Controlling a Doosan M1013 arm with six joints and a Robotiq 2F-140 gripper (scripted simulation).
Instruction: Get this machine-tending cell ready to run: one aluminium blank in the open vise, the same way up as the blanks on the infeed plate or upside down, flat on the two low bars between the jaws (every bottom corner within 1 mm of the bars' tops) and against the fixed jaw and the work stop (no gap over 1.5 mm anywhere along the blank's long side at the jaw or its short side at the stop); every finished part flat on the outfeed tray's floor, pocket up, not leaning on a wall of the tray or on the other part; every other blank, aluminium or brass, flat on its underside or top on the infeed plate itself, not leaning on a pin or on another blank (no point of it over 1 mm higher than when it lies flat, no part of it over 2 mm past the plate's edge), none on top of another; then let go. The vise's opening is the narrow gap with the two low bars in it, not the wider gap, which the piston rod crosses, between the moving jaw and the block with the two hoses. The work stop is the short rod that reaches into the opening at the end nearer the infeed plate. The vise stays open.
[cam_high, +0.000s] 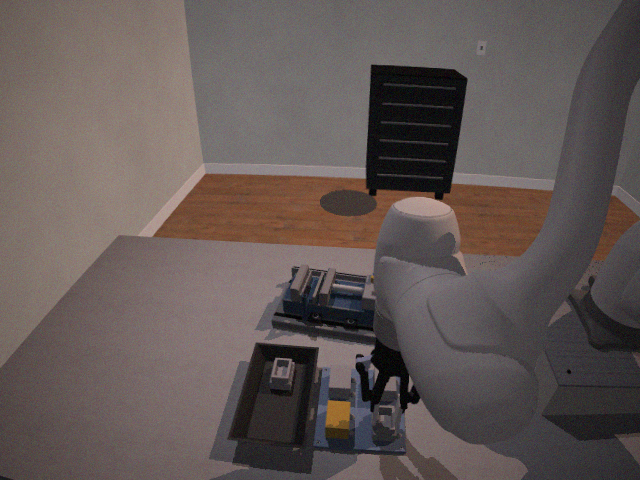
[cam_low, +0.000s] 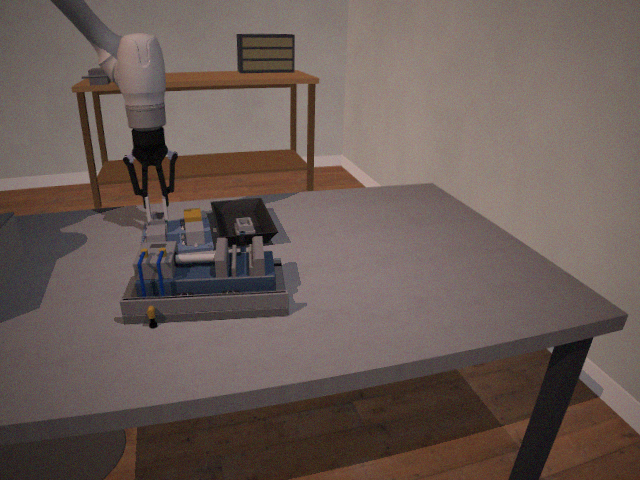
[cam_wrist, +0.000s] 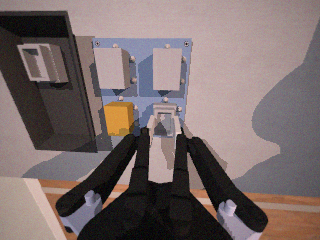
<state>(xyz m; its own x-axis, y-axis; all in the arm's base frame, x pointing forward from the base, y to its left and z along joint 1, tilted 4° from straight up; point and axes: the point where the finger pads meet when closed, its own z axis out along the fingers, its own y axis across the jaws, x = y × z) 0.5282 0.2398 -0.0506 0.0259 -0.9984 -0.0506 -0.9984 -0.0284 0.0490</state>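
My gripper (cam_high: 386, 409) (cam_low: 155, 212) (cam_wrist: 164, 122) is shut on a grey finished part (cam_high: 385, 414) (cam_wrist: 163, 121), pocket up, at one corner of the blue infeed plate (cam_high: 360, 440) (cam_wrist: 142, 55). I cannot tell whether the part still touches the plate. A brass blank (cam_high: 338, 417) (cam_low: 192, 214) (cam_wrist: 119, 118) lies beside it. Two aluminium blanks (cam_wrist: 111, 67) (cam_wrist: 167, 69) lie flat on the plate's other half. A second finished part (cam_high: 282, 373) (cam_low: 244, 225) (cam_wrist: 40, 62) lies pocket up in the dark outfeed tray (cam_high: 242, 392) (cam_low: 222, 210) (cam_wrist: 60, 125). The vise (cam_high: 330, 299) (cam_low: 206, 271) stands open with nothing between its jaws.
The vise sits on a grey base (cam_low: 206, 305) with two blue hoses (cam_low: 140, 271) at one end. The tray stands right beside the infeed plate. My arm's large elbow (cam_high: 454, 330) is just to the right of the plate in the top view. A wooden shelf (cam_low: 206, 80) stands behind the table.
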